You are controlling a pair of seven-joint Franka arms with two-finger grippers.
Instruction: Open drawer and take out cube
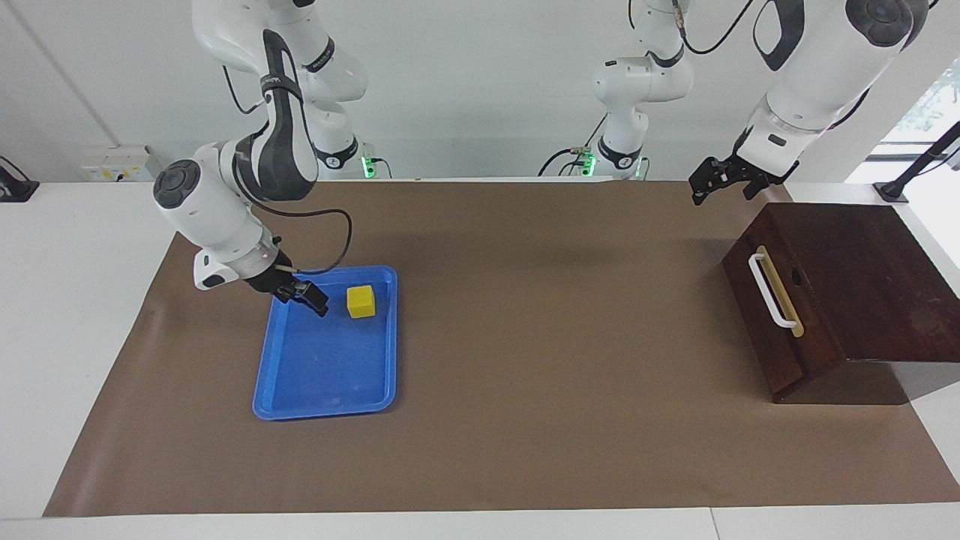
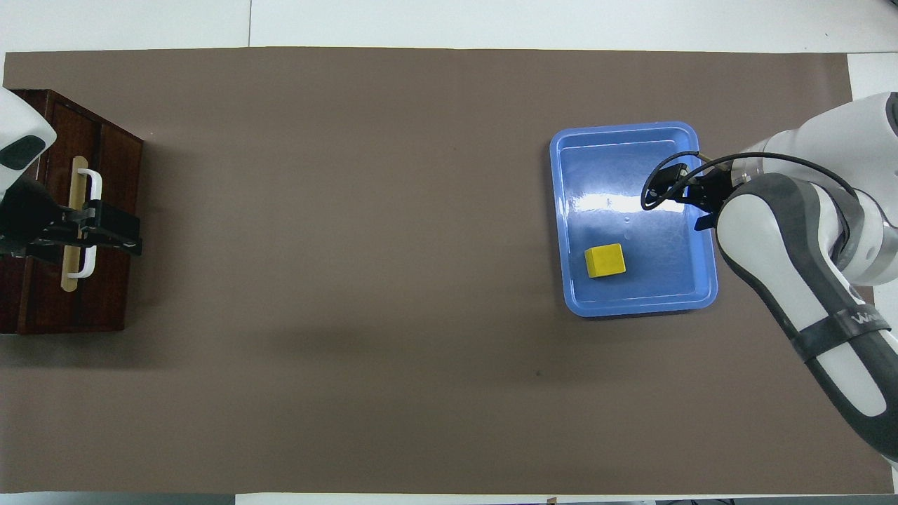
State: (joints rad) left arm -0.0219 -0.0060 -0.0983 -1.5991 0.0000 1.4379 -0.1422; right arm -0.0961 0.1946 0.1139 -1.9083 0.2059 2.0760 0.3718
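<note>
The yellow cube lies in the flat blue tray, in the part nearer the robots. My right gripper hangs low over the tray beside the cube, apart from it and holding nothing. The dark wooden drawer is pushed in flush with its box at the left arm's end. Its white bar handle faces the table's middle. My left gripper is open and empty, raised in the air over the handle.
A brown mat covers the table between the tray and the box. The dark box top is flat and level. The white table edge shows around the mat.
</note>
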